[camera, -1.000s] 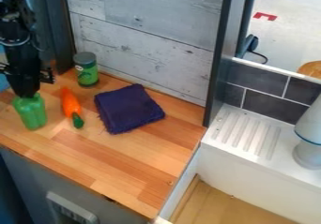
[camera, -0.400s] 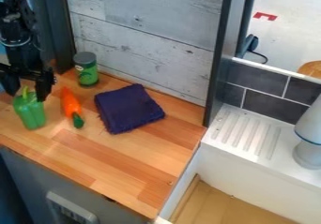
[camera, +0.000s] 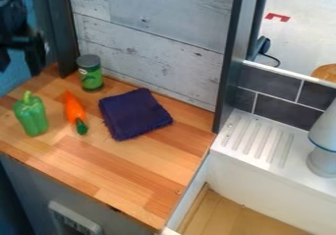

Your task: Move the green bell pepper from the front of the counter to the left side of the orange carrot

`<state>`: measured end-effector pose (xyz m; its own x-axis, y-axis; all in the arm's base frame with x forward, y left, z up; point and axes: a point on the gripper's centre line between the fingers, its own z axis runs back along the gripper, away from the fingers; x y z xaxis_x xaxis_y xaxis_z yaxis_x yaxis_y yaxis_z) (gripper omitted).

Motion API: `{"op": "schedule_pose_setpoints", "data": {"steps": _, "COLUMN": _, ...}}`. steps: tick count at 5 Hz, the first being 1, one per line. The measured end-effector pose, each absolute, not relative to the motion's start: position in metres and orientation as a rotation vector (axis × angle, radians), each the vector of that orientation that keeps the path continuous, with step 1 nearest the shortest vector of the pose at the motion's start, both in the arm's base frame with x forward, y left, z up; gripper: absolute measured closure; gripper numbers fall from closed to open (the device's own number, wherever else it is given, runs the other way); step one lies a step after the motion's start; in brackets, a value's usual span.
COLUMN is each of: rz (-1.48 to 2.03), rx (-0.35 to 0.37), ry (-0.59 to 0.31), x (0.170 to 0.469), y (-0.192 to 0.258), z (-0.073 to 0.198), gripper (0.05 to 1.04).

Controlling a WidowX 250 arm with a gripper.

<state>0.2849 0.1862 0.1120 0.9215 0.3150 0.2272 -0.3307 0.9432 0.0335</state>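
At the upper left of the camera view the black gripper [camera: 18, 64] hangs open above the counter's back left corner, its two fingers apart with nothing between them. Below it a green toy bell pepper [camera: 31, 115] stands upright on the wooden counter [camera: 111, 167], stem on top. Just right of the pepper lies an orange toy carrot [camera: 73, 108] with its green end toward the front. A green can with a grey lid [camera: 91, 73] stands behind, near the wall. A folded dark purple cloth [camera: 134, 114] lies right of the carrot.
A grey plank wall [camera: 151, 37] runs along the counter's back, with a dark upright post [camera: 230, 57] at its right end. To the right are a white sink with a ribbed ledge [camera: 259, 139] and a grey-white object [camera: 322, 145] standing on it.
The gripper was closed over the pepper's top; its fingers spread, and it rose up and away toward the upper left. The pepper stayed in place, its stem now uncovered.
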Motion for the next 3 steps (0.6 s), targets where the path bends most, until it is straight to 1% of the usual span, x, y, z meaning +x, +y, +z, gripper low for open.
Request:
{"op": "schedule_pose_setpoints", "data": {"steps": 1, "rz": 0.327, "rx": 0.008, "ry": -0.252, "x": 0.274, "y": 0.173, "z": 0.127, "gripper": 0.079}}
{"op": "schedule_pose_setpoints", "data": {"steps": 2, "rz": 0.283, "rx": -0.009, "ry": -0.228, "x": 0.273, "y": 0.162, "z": 0.120, "gripper": 0.079}}
{"op": "schedule_pose_setpoints", "data": {"steps": 3, "rz": 0.109, "rx": -0.033, "ry": -0.201, "x": 0.286, "y": 0.122, "z": 0.111, "gripper": 0.079}}
